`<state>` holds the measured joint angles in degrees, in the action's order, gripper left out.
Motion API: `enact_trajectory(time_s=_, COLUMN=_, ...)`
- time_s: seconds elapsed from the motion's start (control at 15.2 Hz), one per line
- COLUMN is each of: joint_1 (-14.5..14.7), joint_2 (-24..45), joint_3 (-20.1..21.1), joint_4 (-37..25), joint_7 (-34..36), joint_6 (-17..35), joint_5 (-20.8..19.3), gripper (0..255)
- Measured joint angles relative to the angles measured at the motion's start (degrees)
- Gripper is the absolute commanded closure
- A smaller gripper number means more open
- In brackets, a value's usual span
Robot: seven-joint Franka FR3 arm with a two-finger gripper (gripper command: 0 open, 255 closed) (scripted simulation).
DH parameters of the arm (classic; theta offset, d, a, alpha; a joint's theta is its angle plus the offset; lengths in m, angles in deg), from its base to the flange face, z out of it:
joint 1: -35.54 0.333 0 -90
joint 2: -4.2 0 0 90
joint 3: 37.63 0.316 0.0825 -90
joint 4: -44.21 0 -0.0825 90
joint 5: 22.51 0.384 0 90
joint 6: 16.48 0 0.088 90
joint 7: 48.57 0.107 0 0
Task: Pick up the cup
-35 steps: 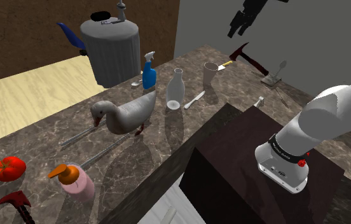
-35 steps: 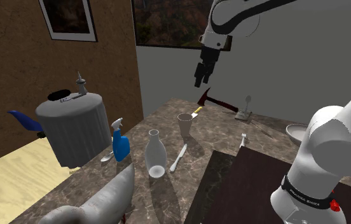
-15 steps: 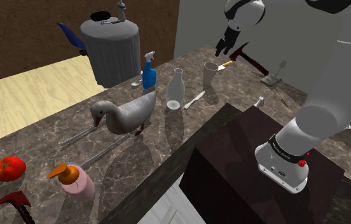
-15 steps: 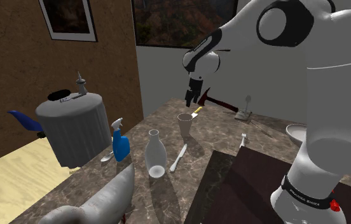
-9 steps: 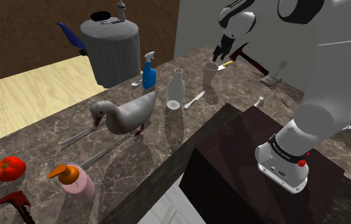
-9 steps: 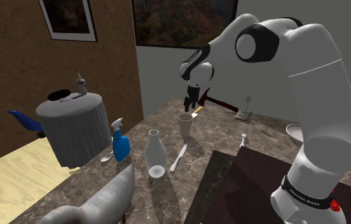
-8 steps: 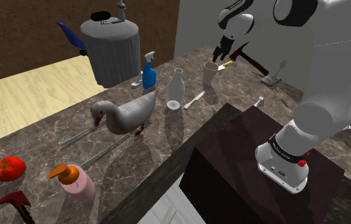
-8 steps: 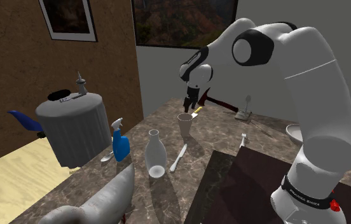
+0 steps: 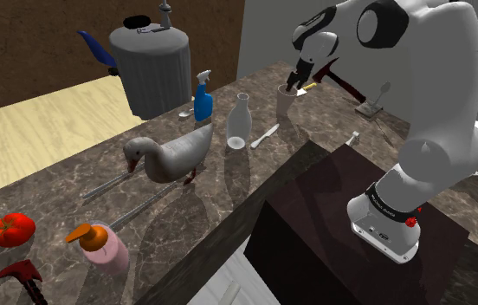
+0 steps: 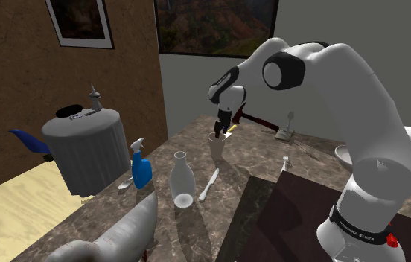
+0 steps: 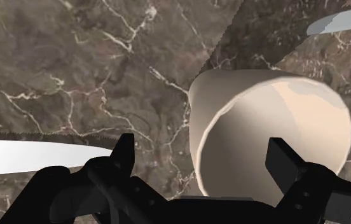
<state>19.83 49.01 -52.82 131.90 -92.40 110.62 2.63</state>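
Note:
The cup (image 9: 286,103) is a tall beige tumbler standing upright on the brown marble counter (image 9: 168,217), also seen in the second exterior view (image 10: 217,150). My black gripper (image 9: 293,84) points down at the cup's rim (image 10: 220,133). In the wrist view the gripper (image 11: 203,154) is open and straddles the cup (image 11: 257,121). One finger (image 11: 123,154) is outside the wall and the other finger (image 11: 282,159) hangs over the cup's open mouth. Neither finger presses on the cup.
A white knife (image 9: 265,135) and a clear bottle (image 9: 238,121) lie close to the cup. A blue spray bottle (image 9: 203,103), a large grey pot (image 9: 152,68) and a goose figure (image 9: 172,156) stand beyond them. A hammer (image 9: 338,76) lies behind the cup. The dark stand (image 9: 341,225) fills the lower right.
The gripper has come down from high above the counter's far end to the cup's rim. The cup and the other things have not moved.

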Motion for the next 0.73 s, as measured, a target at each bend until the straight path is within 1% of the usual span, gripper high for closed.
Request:
enact_trajectory(time_s=0.13, joint_1=-0.19, joint_2=1.07, joint_3=0.26, joint_4=-0.25, joint_7=-0.28, joint_6=0.8, joint_5=0.31, gripper=0)
enact_trajectory(time_s=0.2, joint_1=-0.21, joint_2=1.19, joint_3=0.31, joint_4=-0.2, joint_7=-0.35, joint_6=0.96, joint_5=0.37, gripper=255)
enact_trajectory(time_s=0.73, joint_1=-0.27, joint_2=1.25, joint_3=0.32, joint_4=-0.2, joint_7=-0.43, joint_6=1.11, joint_5=0.43, gripper=255)
